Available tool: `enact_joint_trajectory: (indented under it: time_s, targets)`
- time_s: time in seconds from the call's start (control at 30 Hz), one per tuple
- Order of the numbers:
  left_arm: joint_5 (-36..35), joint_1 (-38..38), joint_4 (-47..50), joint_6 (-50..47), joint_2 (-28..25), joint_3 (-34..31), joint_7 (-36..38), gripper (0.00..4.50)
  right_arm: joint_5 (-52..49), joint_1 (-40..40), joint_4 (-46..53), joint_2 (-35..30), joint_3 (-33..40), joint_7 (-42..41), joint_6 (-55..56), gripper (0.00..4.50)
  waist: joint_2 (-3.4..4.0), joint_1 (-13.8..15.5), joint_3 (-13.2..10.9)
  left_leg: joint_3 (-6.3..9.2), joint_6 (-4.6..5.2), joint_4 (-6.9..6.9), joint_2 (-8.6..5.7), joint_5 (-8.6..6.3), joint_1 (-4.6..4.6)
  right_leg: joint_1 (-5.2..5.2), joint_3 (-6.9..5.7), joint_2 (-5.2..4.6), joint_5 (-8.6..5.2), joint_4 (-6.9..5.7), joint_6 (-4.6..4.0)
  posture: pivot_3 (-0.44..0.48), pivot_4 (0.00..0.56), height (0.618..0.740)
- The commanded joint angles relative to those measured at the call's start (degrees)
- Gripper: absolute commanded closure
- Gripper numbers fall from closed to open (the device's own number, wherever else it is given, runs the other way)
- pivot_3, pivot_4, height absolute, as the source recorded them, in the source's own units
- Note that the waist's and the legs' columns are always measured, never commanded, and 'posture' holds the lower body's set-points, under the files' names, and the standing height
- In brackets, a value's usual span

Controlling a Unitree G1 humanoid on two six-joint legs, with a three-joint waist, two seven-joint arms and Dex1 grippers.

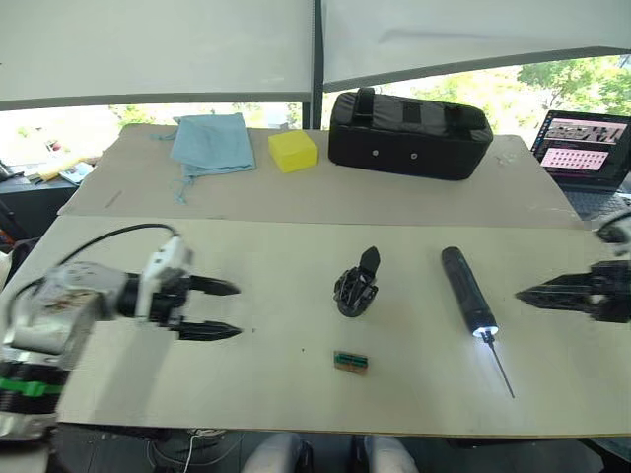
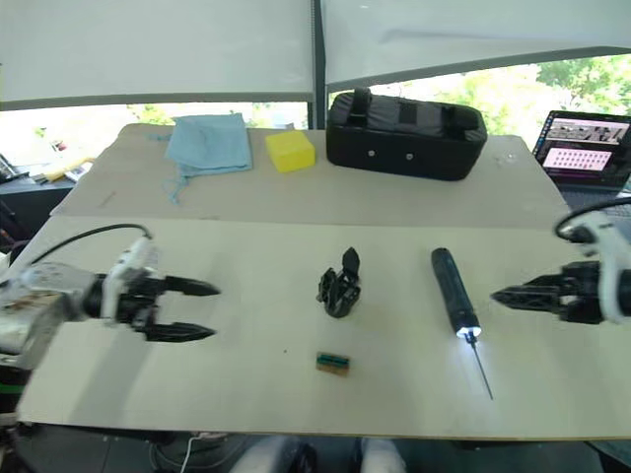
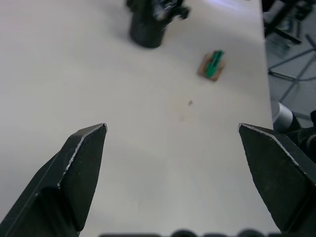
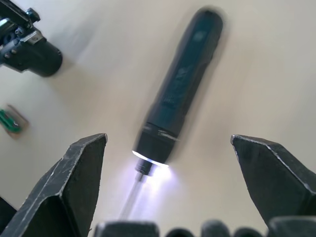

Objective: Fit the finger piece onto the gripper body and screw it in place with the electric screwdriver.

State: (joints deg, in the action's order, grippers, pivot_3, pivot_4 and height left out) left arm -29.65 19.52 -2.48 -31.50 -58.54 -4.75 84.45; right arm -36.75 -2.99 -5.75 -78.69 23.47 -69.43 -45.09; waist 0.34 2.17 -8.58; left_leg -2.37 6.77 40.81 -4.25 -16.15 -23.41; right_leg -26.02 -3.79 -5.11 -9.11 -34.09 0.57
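Looking at our table (image 1: 256, 296), everything's laid out in a row across the front half, which we'd guess is so each arm can reach its own thing. The gripper body (image 1: 356, 284) stands upright in the middle on its rounded base, with one pointed fin sticking up. We can't make out a separate finger piece lying loose anywhere, so either it's already on the body or it's hidden from us. Just in front of the body sits a small green-brown block (image 1: 350, 362), apart from it.

The electric screwdriver (image 1: 468, 290) lies flat to the right of the body, its lit tip and thin bit pointing toward the table's front edge. That puts it squarely on our right arm's side, and in the right wrist view it sits between the two fingers' line of sight, so we reckon that's the next grab.

Our right gripper (image 2: 505, 294) hovers just right of the screwdriver, fingers spread wide, touching nothing. Our left gripper (image 1: 228, 309) hangs well to the left of the body, also spread wide and empty, aimed at it.

Farther back there's a black padded case (image 1: 409, 133), a yellow block (image 1: 293, 151), a blue cloth (image 1: 211, 143) and a laptop (image 1: 584, 150).
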Motion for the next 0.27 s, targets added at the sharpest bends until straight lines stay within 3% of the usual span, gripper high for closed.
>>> enact_joint_trajectory:
  time_s: [0.03,0.17,0.27]
  targets:
    - [1.50,-0.59,-5.37,3.97,-2.62,-2.50,2.19,0.00,9.61,4.96,-8.13,0.25,7.08,-6.73,20.40,0.05,0.04,0.12,-0.03,-0.02,-0.35,0.00,-0.01,-0.20,0.10,0.09,0.01,-0.02,-0.03,0.02,0.06,0.000,0.150,0.739]
    - [3.00,0.82,-10.76,7.71,-3.18,-3.12,2.36,0.00,11.28,3.46,-18.13,1.51,9.55,-10.52,30.74,0.05,0.08,-0.07,-0.06,-0.05,-0.51,0.00,-0.05,-0.29,0.28,0.02,0.08,-0.05,-0.11,0.01,0.18,0.000,0.150,0.739]
    - [3.86,1.08,-11.35,8.43,-2.33,-2.34,0.98,0.00,11.17,1.48,-20.65,2.49,9.41,-10.85,31.79,0.05,0.08,-0.33,-0.07,-0.05,-0.64,-0.05,-0.05,-0.23,0.24,0.02,0.11,-0.05,-0.05,-0.04,0.03,0.000,0.150,0.739]
